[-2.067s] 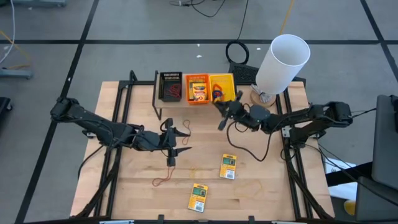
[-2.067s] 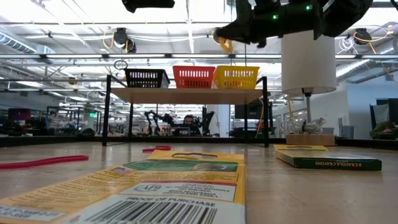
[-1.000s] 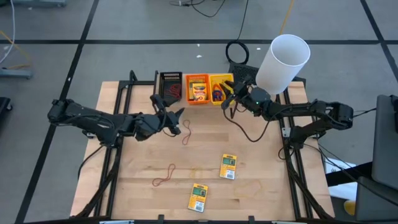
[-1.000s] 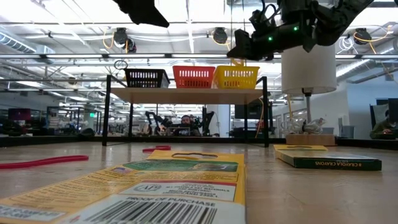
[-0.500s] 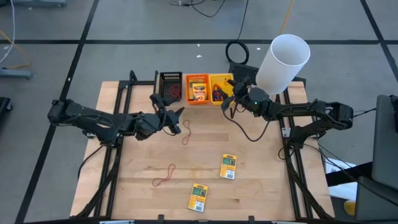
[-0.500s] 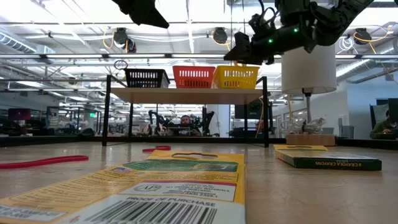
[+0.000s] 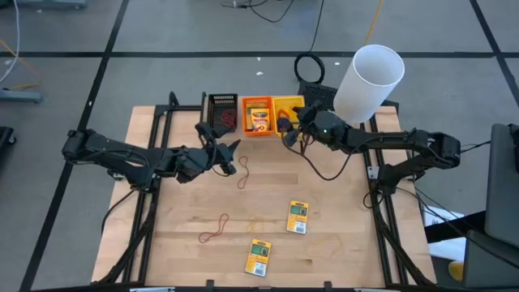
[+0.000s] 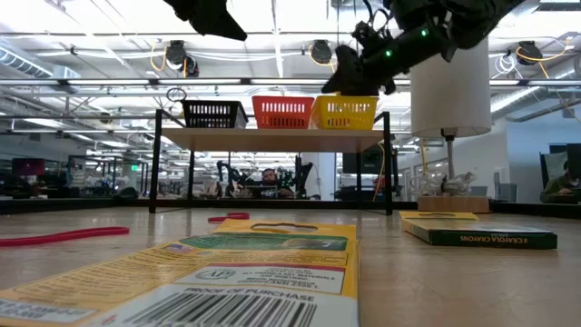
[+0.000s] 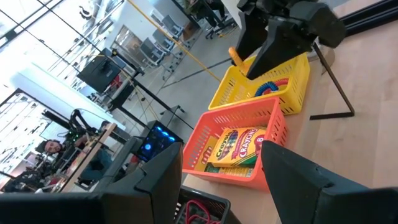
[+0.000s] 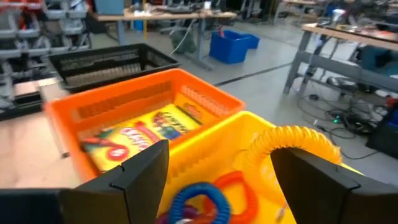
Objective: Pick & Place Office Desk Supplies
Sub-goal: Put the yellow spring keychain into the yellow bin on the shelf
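A drop appears almost finished: the right gripper [image 7: 289, 127], jaws spread but an orange loop still hanging on one finger, is held over the yellow plastic bin [image 7: 287, 105] at upper centre, where coiled rubber-band loops [image 10: 205, 197] lie. The left gripper [image 7: 226, 156], also spread, is poised left of centre. Next, the flat yellow packs [image 7: 298, 216] lower right must be fetched.

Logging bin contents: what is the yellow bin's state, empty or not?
Not empty: the yellow bin holds coiled blue and red loops.

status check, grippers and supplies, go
Right gripper open over yellow bin. Left gripper open near black bin. Two packs left on table.
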You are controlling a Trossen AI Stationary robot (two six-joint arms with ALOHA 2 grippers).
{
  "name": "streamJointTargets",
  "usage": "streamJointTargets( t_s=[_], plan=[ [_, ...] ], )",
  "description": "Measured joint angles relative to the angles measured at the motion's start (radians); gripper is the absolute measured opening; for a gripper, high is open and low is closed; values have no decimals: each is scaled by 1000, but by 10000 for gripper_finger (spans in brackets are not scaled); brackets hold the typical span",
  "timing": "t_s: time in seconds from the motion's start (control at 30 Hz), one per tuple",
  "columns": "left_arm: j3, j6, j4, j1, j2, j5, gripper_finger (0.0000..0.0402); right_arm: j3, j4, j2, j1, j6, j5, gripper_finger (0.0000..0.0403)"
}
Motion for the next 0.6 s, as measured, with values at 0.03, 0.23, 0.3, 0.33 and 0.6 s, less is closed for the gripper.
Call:
streamJointTargets(
  t_s=[0.03,0.23,0.3,0.33,0.6],
  plan=[
    [0,0,0,0,0,0,209,17,-24,0,8,0,0,274],
    [0,-24,-30,0,0,1,209,45,-64,0,54,-60,136,274],
    [0,-26,-44,0,0,1,209,59,-98,0,56,-62,160,273],
    [0,-26,-47,0,0,1,209,70,-118,0,56,-49,159,271],
    [0,-26,-47,0,0,3,209,130,-282,0,56,45,159,263]
  ],
)
